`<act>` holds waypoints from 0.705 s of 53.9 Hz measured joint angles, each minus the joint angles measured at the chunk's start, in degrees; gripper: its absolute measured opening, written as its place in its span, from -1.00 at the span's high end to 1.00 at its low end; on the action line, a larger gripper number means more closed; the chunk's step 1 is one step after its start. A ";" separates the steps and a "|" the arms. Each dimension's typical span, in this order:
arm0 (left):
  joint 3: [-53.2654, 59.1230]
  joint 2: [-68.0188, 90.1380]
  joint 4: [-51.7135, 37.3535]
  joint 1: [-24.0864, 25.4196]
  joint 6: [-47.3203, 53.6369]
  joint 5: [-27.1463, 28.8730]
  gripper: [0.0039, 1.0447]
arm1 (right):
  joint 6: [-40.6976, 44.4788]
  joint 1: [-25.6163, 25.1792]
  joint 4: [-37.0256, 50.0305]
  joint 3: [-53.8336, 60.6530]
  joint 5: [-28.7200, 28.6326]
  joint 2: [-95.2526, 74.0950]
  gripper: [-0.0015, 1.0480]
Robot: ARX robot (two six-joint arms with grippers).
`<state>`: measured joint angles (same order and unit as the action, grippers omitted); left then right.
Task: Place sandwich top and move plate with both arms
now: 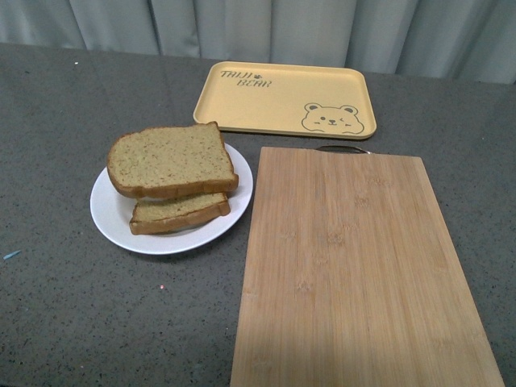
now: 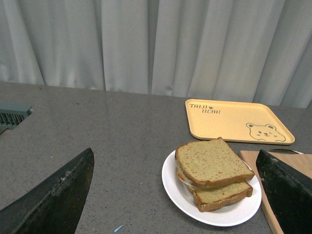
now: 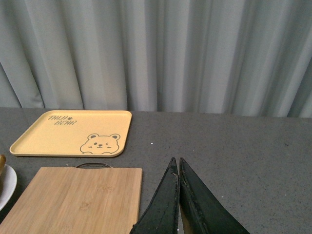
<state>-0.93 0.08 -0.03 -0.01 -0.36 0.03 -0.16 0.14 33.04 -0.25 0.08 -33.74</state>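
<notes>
the sandwich top (image 1: 171, 161), a wide speckled bread slice with a brown crust, lies a bit crooked on a smaller bread slice (image 1: 181, 214) on the round white plate (image 1: 109, 219). the plate sits just beside the long wooden board (image 1: 355, 266). the left black claw (image 2: 175, 152) is spread wide and holds nothing. the right black claw (image 3: 176, 163) is pinched closed and holds nothing too. if both claws lift the plate unevenly, it may tip, and the crooked top may slide off.

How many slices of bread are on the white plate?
2. The sandwich top lies uppermost on the plate. A smaller slice lies underneath it, poking out toward the robot. Anything fully covered between them would be hidden.
</notes>
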 joint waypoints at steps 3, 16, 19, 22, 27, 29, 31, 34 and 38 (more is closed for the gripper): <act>0.00 0.00 0.00 0.00 0.00 0.00 -0.88 | 0.00 0.00 -1.68 0.00 0.00 1.84 0.98; 0.00 0.00 0.00 0.00 0.00 0.00 -0.88 | 0.00 0.00 -8.59 0.00 -0.04 9.29 0.98; 0.00 0.00 0.00 0.00 0.00 0.00 -0.88 | 0.00 0.00 -9.86 0.02 -0.04 10.64 0.98; 0.00 0.00 0.00 0.00 0.00 0.00 -0.88 | 0.00 0.00 -11.17 0.02 -0.04 11.93 0.98; 0.00 0.00 0.00 0.00 0.00 0.00 -0.88 | 0.00 0.00 -13.33 0.02 -0.13 14.19 0.98; 0.00 0.00 0.00 0.00 0.00 0.00 -0.88 | 0.00 0.00 -14.01 0.02 -0.15 14.88 0.98; 0.00 0.00 0.00 0.00 0.00 0.00 -0.88 | 0.00 0.00 -14.91 0.02 -0.15 15.78 0.98; 0.00 0.00 0.00 0.00 0.00 0.00 -0.88 | 0.00 0.00 -16.35 0.02 -0.15 17.25 0.98; 0.00 0.00 0.00 0.00 0.00 0.00 -0.88 | 0.00 0.00 -18.08 0.02 -0.15 18.99 0.98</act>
<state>-0.93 0.08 -0.03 -0.01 -0.36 0.03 -0.16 0.14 14.96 -0.23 -0.08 -14.74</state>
